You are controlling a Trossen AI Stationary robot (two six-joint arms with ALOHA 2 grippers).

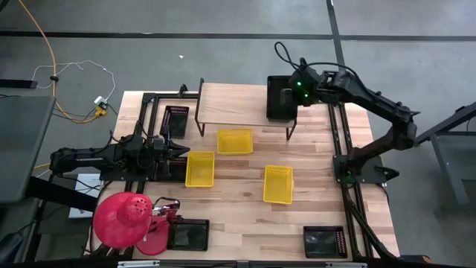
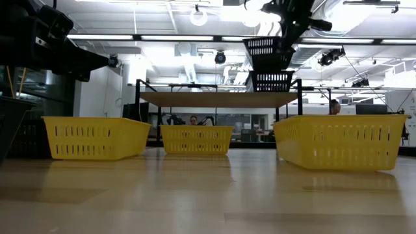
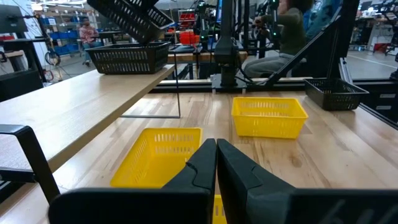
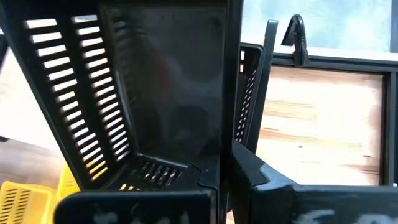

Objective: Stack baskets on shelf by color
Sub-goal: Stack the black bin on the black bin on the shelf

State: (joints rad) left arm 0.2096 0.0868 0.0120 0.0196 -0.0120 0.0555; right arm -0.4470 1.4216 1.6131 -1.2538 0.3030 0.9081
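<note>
Black basket, held (image 2: 268, 53): tilted, lifted clear above the right end of the shelf (image 1: 230, 103), its wall clamped in the right gripper (image 4: 227, 174), whose jaws are closed on it.
Black basket, resting (image 2: 271, 81): sits on the shelf's plank top at the right end, directly under the held one, apart from it.
Shelf: light wood plank on thin black legs, at the far side of the bench (image 1: 245, 219).
Yellow baskets, three, all upright on the bench: one (image 1: 234, 141) just in front of the shelf; one (image 1: 199, 169) toward the left; one (image 1: 278, 184) nearer the middle, well apart from the shelf.
Left gripper (image 3: 216, 163): jaws closed on nothing, well above the bench's left side, just beside the left yellow basket.
Further black basket (image 1: 175, 120): at the bench's left edge, beside the shelf's left end.
Red round object (image 1: 123, 219): near-left corner.
</note>
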